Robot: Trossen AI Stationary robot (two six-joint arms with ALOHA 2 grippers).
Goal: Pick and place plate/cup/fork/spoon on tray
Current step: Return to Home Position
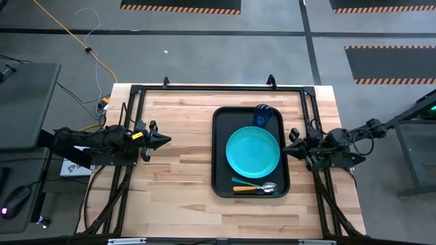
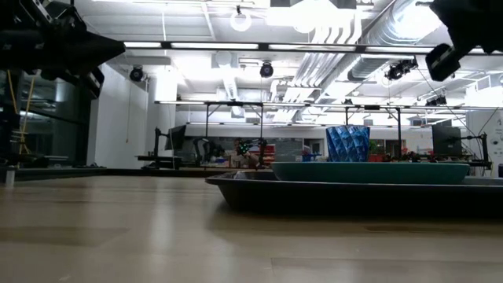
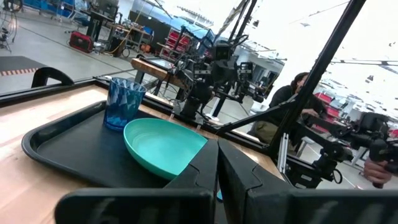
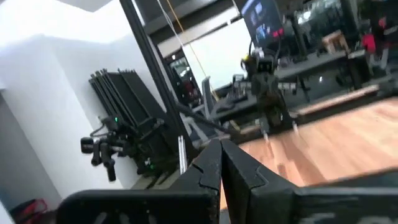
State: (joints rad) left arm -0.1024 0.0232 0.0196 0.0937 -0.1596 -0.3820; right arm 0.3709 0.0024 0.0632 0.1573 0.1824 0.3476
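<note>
**All four items on tray, both arms at the sides**

The tray (image 1: pixel 218 153) is seen right of centre in the high view, on the worktop (image 1: pixel 180 170). The plate (image 1: pixel 253 152) is laid in its middle. The cup (image 1: pixel 263 114) is stood upright at the tray's upper edge, just beside the plate. The fork (image 1: pixel 242 180) and spoon (image 1: pixel 257 188) are laid side by side along the lower edge, below the plate.

The left hand (image 1: pixel 163 141) is held at mid-left, well apart from the tray, closed and empty. The right hand (image 1: pixel 289 147) is held just beside the tray's right rim, also closed and empty.

Risk judged: the rim could be clipped by a low or wide swing of the right arm. The tray would then be shoved, and the cup tipped or the cutlery slid. The left arm is judged clear of trouble.
</note>
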